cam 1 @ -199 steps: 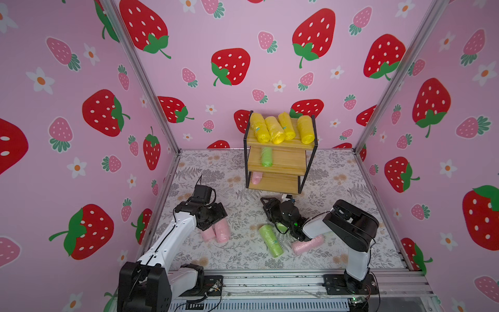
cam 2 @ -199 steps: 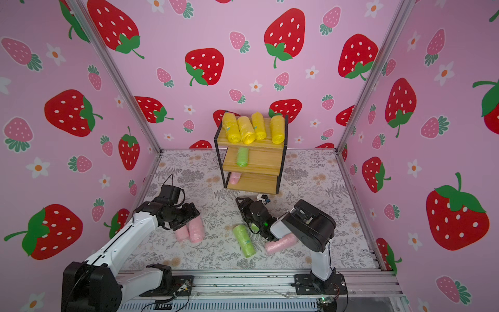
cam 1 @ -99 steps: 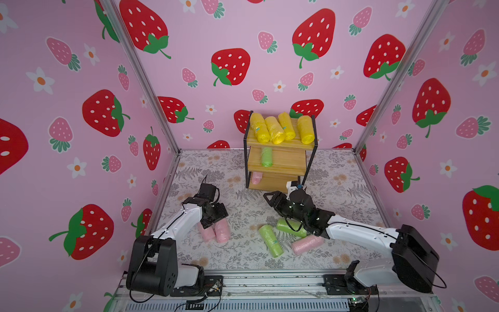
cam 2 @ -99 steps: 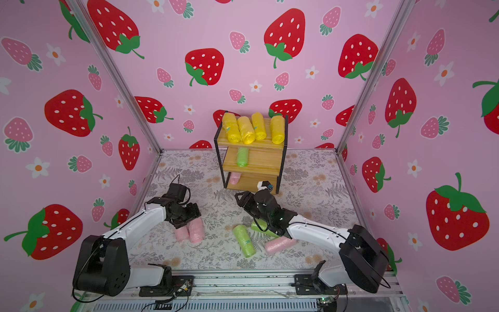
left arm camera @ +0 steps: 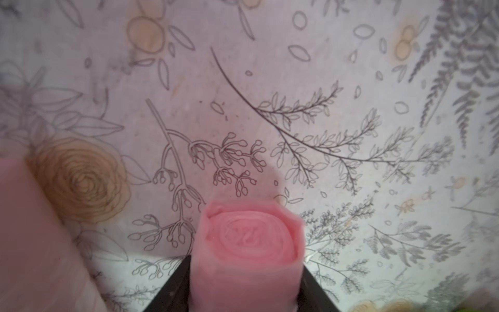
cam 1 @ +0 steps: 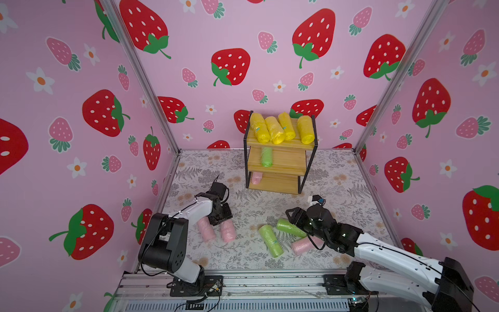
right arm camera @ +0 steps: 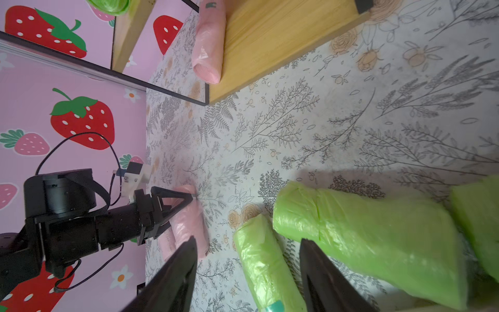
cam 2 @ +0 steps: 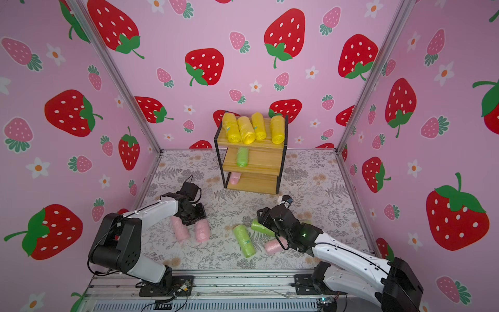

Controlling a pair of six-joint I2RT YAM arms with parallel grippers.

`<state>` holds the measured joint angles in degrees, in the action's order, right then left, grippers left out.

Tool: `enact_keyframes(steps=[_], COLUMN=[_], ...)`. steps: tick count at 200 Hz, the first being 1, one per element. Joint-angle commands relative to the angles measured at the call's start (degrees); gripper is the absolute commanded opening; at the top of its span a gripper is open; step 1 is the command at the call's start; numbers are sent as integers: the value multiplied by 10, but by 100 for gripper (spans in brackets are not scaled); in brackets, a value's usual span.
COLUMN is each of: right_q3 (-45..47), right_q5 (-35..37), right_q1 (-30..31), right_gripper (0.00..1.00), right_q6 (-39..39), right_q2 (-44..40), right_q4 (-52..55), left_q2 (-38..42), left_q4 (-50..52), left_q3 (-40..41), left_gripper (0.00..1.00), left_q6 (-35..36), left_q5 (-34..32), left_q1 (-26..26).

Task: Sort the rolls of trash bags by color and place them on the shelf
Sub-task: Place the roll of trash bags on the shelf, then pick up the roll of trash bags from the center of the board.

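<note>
top tier: four yellow rolls [cam 1: 275,131] lie side by side on the shelf [cam 1: 290,162], long axes front to back and a bit fanned out
middle tier: a single green roll [cam 1: 266,157] at the left end, also front to back
bottom tier: a single pink roll [cam 1: 256,178], left end too, flat end at the front edge
left tool [cam 1: 223,220]: jaws narrow, pinched on the grabbed pink roll [left arm camera: 247,256] with a finger against each side. The wrist view looks straight at its spiral end. The roll lies on the tabletop [cam 1: 256,205]
neighbour: second pink roll [cam 1: 205,229] just beside it, nearly parallel, both running roughly near to far
right tool [right arm camera: 248,239]: jaws wide, nothing pinched, right over the greens
greens on the tabletop: long green roll [cam 1: 270,240] lies diagonally, far-left to near-right. The crosswise green roll [cam 1: 289,227] has one end under the right tool. A third green roll [right arm camera: 478,216] only shows at the edge of the right wrist view
stray pink roll [cam 1: 305,245]: lies crosswise, partly under the right arm [cam 1: 378,251], near the long green roll's near end
</note>
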<state>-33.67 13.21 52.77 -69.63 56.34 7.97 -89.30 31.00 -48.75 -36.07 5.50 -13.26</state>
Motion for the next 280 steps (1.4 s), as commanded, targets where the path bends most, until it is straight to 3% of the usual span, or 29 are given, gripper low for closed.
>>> enact_keyframes(steps=[1,45,79,108,138,152,156,177,229,280], right_q3=[-5,-26,-41,-115,-200,-215,-217,-215,-218,-224], right_q5=[28,32,-7,-31,-121,-145,-153,-180,-157,-169], right_q1=[4,4,3,7,26,53,60,92,152,170], right_gripper=[65,66,68,80,85,92,100,99,100,96], right_q6=[18,46,91,155,211,211,208,172,134,114], right_q2=[-15,-30,-16,35,114,146,154,196,264,304], right_q4=[48,85,59,117,149,115,99,15,-91,-162], left_q2=[-25,-28,-2,59,144,182,198,257,383,422], left_q4=[-3,-7,-18,-24,-40,-49,-51,-52,-44,-44], left_q3=[-5,-2,9,26,60,79,83,103,129,135], left_gripper=[40,24,0,0,0,0,0,0,0,0], left_q6=[-4,-7,-22,-53,-110,-147,-156,-202,-298,-334], left_q5=[12,18,56,90,133,148,152,161,164,177], left_q1=[-5,-9,-10,-9,-10,-9,-10,-10,-10,-10])
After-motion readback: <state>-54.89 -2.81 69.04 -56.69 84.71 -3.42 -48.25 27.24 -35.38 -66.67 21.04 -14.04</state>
